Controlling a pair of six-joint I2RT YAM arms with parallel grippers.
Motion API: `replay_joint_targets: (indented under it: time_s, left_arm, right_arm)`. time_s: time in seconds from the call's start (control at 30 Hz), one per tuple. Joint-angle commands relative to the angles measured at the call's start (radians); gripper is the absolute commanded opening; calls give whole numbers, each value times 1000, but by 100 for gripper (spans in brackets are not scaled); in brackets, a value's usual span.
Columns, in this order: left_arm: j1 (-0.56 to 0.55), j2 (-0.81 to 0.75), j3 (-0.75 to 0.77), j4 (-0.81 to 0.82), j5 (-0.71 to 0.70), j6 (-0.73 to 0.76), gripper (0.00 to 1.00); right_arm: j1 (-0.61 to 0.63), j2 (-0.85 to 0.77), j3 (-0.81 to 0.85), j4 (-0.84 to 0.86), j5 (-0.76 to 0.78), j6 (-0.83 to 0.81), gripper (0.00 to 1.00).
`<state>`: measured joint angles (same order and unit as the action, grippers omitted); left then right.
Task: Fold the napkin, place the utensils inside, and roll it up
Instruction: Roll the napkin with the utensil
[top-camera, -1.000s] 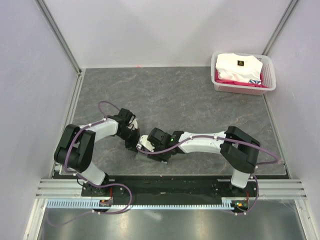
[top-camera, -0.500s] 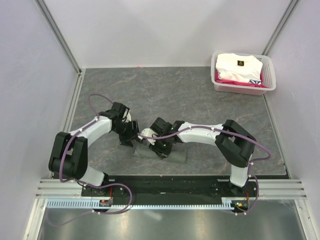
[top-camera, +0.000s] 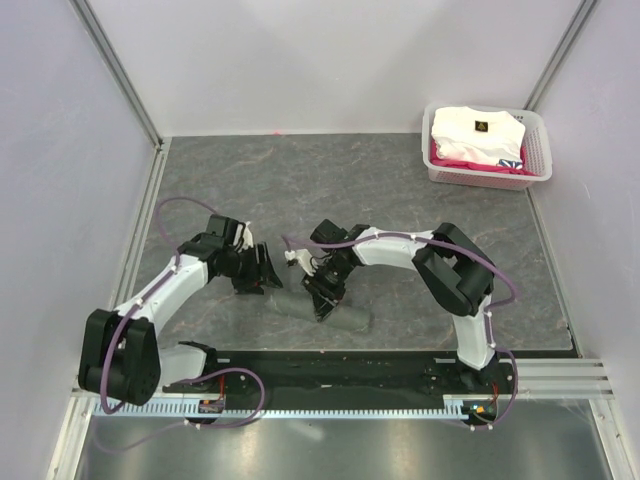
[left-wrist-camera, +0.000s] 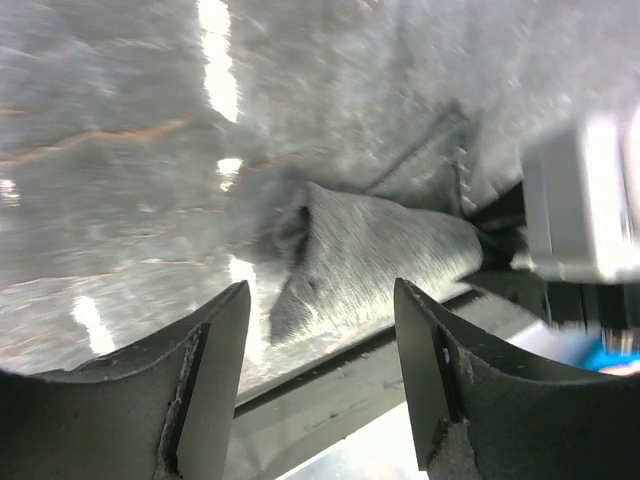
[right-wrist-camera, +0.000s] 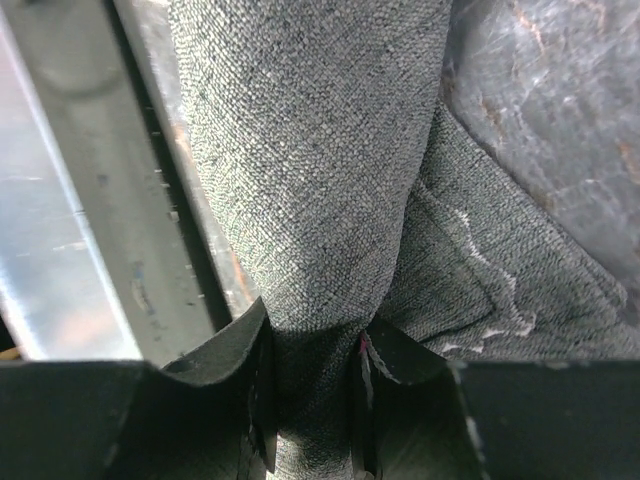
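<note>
The grey-green woven cloth napkin (top-camera: 352, 318) lies rolled into a thick tube on the grey stone-patterned tabletop (top-camera: 350, 200), close to its near edge and between the two arms, with a stitched-hem flap lying flat beside the roll. The right gripper (right-wrist-camera: 312, 350) is clenched around the roll, its black fingers pinching the cloth from both sides. The left gripper (left-wrist-camera: 320, 295) is released, jaws wide apart and holding nothing, just off the roll's left end.
</note>
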<state>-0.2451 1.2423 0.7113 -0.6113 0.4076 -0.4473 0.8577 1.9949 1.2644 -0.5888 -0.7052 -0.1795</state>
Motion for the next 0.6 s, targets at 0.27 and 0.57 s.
replay_joint_targets:
  time_s: [0.27,0.57]
  left_arm:
    - [-5,45,-67,104,181,9,49]
    - [-5,123,-70,134,189,18,21]
  right_arm:
    - [-62,188,35,-118,-169,-29,29]
    - [-74,173,46,-117,-140,-18,36]
